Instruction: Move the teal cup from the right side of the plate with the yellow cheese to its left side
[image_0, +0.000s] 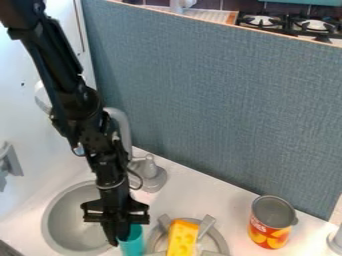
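The black gripper (117, 231) hangs down at the lower left, between the sink basin and a grey dish. Right at its tip stands a teal cup (133, 243), whose left side the gripper overlaps; whether it holds the cup I cannot tell. To the right, a yellow cheese piece with holes (182, 239) lies across the round grey dish (217, 245). Farther right, an open can with an orange and red label (271, 223) stands upright on the white counter.
The round grey sink basin (61, 222) lies left of the gripper. Behind the arm rises a grey faucet (152, 176). A blue-grey panel (214, 95) stands along the counter's back, with stove burners (314, 25) beyond it. Another grey object (336, 242) is at the right edge.
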